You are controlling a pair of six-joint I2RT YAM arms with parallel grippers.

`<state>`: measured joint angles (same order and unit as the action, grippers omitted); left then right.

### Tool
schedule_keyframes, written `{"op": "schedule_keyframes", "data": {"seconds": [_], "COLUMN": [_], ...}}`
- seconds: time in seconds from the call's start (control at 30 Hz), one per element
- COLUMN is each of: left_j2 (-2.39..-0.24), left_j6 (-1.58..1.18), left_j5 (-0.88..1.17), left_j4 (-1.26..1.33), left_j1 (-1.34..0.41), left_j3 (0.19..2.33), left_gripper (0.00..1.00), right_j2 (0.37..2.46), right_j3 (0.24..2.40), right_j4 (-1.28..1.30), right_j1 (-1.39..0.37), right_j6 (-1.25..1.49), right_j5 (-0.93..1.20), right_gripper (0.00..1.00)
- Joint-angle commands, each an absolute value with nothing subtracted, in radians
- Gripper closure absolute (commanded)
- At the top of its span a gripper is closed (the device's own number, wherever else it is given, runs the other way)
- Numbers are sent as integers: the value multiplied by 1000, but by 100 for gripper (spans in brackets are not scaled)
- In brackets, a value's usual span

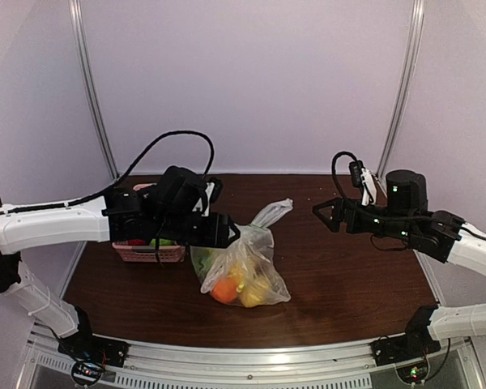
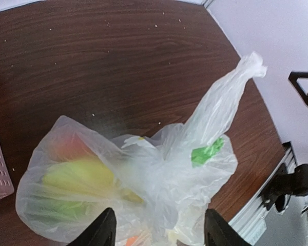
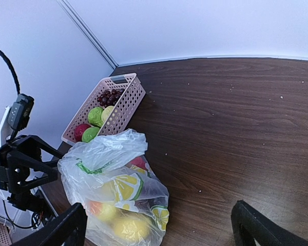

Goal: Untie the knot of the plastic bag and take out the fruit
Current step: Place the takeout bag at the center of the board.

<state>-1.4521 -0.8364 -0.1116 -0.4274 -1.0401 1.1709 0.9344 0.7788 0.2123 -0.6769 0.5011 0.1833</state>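
The plastic bag [image 1: 243,267], fruit [image 1: 225,290] inside, lies on the tabletop [image 1: 348,284] beside the pink basket [image 1: 150,253] — one handle loop [image 2: 223,107] raised. The left end effector [image 2: 160,230] is parted over the film, the right end effector [image 1: 324,214] parted, well clear. The loop should be pinched high — film only.

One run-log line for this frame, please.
left gripper: open, over plastic bag | right gripper: open, away from bag | fruit: inside bag | bag: beside pink basket
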Motion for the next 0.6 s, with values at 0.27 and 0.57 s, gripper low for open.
{"op": "schedule_keyframes", "data": {"seconds": [0.27, 0.57], "left_j2": [-1263, -1272], "left_j6": [-751, -707], "left_j5": [83, 162], "left_j4": [-451, -360], "left_j1": [-905, -822], "left_j3": [1075, 960], "left_gripper": [13, 6], "right_j2": [927, 1046], "right_j3": [757, 778], "right_j4": [220, 226], "right_j1": [-811, -1058], "right_j6": [480, 509], "right_j5": [161, 6], "right_gripper": [1, 5]}}
